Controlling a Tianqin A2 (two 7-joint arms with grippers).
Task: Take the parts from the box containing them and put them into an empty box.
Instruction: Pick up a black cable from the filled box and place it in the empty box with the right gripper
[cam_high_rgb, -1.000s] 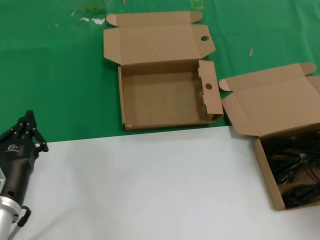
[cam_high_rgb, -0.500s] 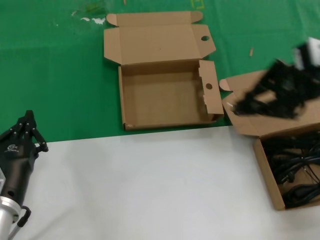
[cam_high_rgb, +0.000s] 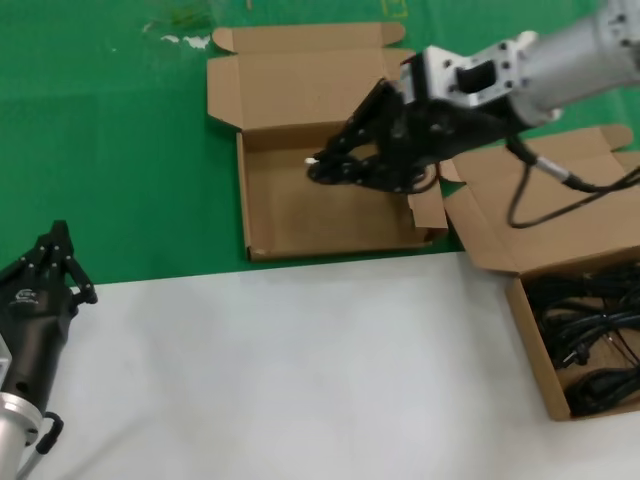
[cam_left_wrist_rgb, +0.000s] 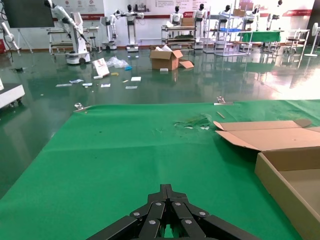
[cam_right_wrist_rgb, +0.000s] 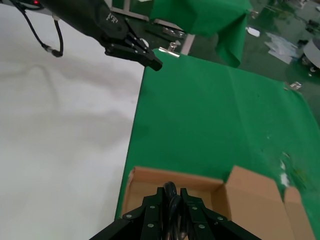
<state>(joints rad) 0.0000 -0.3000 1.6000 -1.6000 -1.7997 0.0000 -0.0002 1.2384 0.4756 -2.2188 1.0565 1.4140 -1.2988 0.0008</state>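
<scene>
My right gripper (cam_high_rgb: 320, 168) is shut on a black power cord (cam_right_wrist_rgb: 171, 201) and holds it above the open empty box (cam_high_rgb: 243, 200), over its middle. In the right wrist view the cord's loop sits between the gripper's (cam_right_wrist_rgb: 171, 192) closed fingers, with the empty box (cam_right_wrist_rgb: 150, 181) below. More black power cords (cam_high_rgb: 590, 335) lie tangled in the other open box (cam_high_rgb: 528, 335) at the right edge. My left gripper (cam_high_rgb: 58, 235) is shut and empty, parked at the far left with its fingers over the green cloth, and also shows in the left wrist view (cam_left_wrist_rgb: 167, 189).
The boxes lie on a green cloth (cam_high_rgb: 120, 150); a white table surface (cam_high_rgb: 300, 370) covers the front. The empty box's lid (cam_high_rgb: 300, 85) lies open at the back. The full box's lid (cam_high_rgb: 560, 200) lies open at the back too.
My right arm came into view from the right with a cord and moved left from above the full box to above the empty box. The left arm has not moved.
</scene>
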